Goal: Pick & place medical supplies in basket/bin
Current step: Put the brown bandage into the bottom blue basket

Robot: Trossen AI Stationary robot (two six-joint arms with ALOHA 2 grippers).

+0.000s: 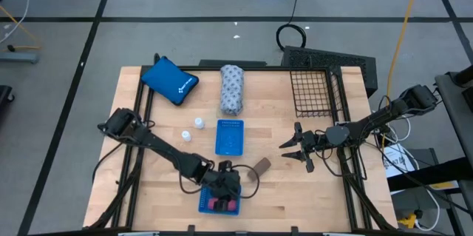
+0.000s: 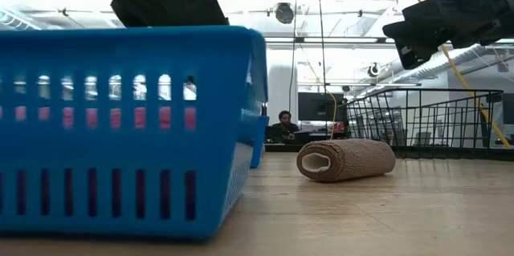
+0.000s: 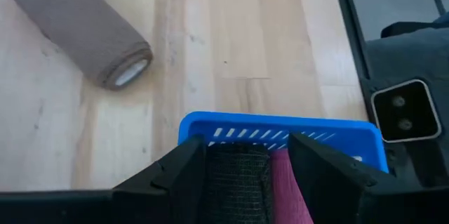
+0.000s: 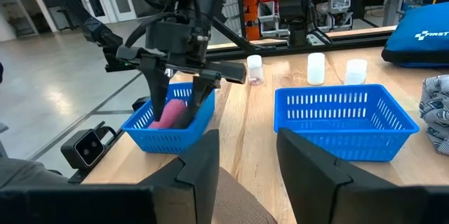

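My left gripper (image 3: pixel 245 171) is open and reaches down into the near blue tray (image 1: pixel 219 200). Its fingers stand on either side of a black block (image 3: pixel 235 182), with a pink block (image 3: pixel 291 192) beside it. My right gripper (image 1: pixel 295 152) is open and hovers above the table to the right of the brown roll (image 1: pixel 260 166), which lies on its side on the wood. Three small white bottles (image 4: pixel 316 68) stand beyond the second blue tray (image 4: pixel 344 122). The white dotted roll (image 1: pixel 231 88) lies near the far edge. The black wire basket (image 1: pixel 318 88) sits at the far right. My left gripper has its fingers (image 3: pixel 186 175) down inside the near tray, coming from above on either side of the black block (image 3: pixel 235 182). Whether they touch the block or the pink one, I cannot tell. The blocks lie on the tray's floor.
A blue zipped pouch (image 1: pixel 170 81) lies at the far left. The second blue tray (image 1: pixel 229 136) sits mid-table. A small camera block (image 3: pixel 400 112) sits at the near edge. A person (image 2: pixel 283 125) sits far behind the table. Bare wood lies between the brown roll and the basket.
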